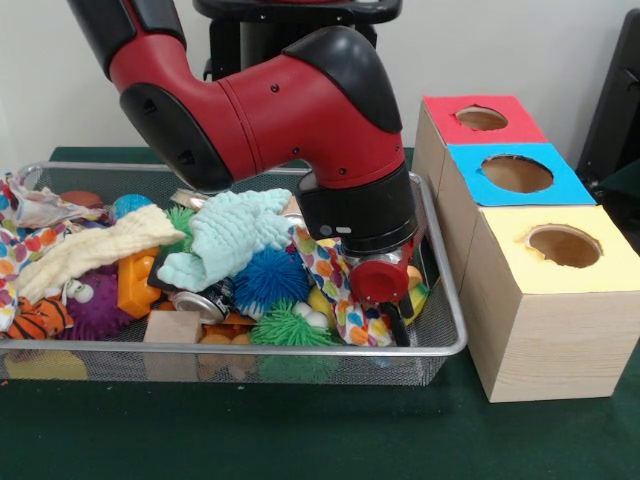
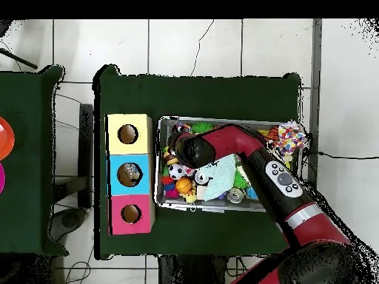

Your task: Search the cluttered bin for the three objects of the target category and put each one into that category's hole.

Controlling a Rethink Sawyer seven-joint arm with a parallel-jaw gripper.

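Observation:
A wire mesh bin (image 1: pixel 452 300) holds a heap of clutter: a mint-green cloth (image 1: pixel 235 235), a blue spiky ball (image 1: pixel 268 278), a green spiky ball (image 1: pixel 290 325), a cream cloth (image 1: pixel 95 250), a drinks can (image 1: pixel 200 300) and a wooden block (image 1: pixel 172 327). My gripper (image 1: pixel 395 312) reaches down into the bin's right end, beside a multicoloured patterned cloth (image 1: pixel 330 275). Its tip is visible among the items. In the overhead view the arm (image 2: pixel 222 144) covers the bin (image 2: pixel 222 120) and hides the gripper.
Three wooden boxes with holes stand right of the bin: red-topped (image 1: pixel 480 120), blue-topped (image 1: pixel 515 175), yellow-topped (image 1: pixel 565 245). From above, the blue box's hole (image 2: pixel 129 174) shows something inside. A purple spiky ball (image 1: pixel 95 305) and orange block (image 1: pixel 135 285) lie at the left.

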